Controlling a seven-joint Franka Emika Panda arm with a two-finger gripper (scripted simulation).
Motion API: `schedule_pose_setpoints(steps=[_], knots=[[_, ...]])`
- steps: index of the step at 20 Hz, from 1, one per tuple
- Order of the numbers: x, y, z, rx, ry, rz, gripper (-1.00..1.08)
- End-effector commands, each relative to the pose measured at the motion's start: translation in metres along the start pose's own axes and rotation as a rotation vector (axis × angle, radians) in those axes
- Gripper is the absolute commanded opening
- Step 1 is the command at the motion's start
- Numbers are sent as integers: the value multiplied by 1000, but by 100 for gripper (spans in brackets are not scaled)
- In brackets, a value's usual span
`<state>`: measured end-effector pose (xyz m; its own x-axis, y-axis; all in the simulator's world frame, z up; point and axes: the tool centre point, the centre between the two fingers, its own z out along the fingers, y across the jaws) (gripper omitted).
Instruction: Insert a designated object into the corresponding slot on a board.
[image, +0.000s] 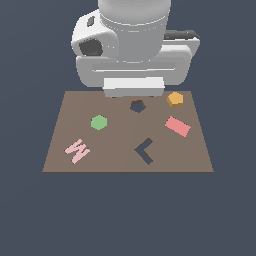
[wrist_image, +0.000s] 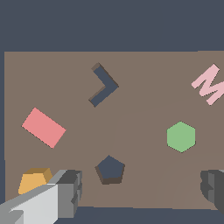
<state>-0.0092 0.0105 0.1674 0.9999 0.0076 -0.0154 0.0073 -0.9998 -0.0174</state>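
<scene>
The orange-yellow block (image: 175, 99) lies on the brown board (image: 115, 145) near its far edge, towards the exterior view's right. The dark pentagon slot (image: 137, 106) sits just beside it, near the middle of that far edge. The arm's white hand (image: 134, 86) hangs above this edge, and its fingers do not show in the exterior view. In the wrist view my gripper (wrist_image: 140, 192) is open wide with nothing between its fingers. The slot (wrist_image: 110, 169) shows inside the gap, near one finger (wrist_image: 68, 192). The block (wrist_image: 33, 181) lies outside the gap, beyond that same finger, part hidden by it.
A green hexagon (image: 99, 122), a red rectangle (image: 178, 126) and a pink zigzag letter shape (image: 77, 150) lie on the board. A dark blue chevron cutout (image: 145, 151) is near the front. The board lies on a dark blue floor.
</scene>
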Motion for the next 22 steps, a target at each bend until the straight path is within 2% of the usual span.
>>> schedule_pose_setpoints(steps=[1, 11, 22], knots=[[0, 0, 0, 0, 0, 0, 100], [-8, -2, 5, 0, 1, 64, 100], [-34, -13, 21, 0, 5, 274, 100]])
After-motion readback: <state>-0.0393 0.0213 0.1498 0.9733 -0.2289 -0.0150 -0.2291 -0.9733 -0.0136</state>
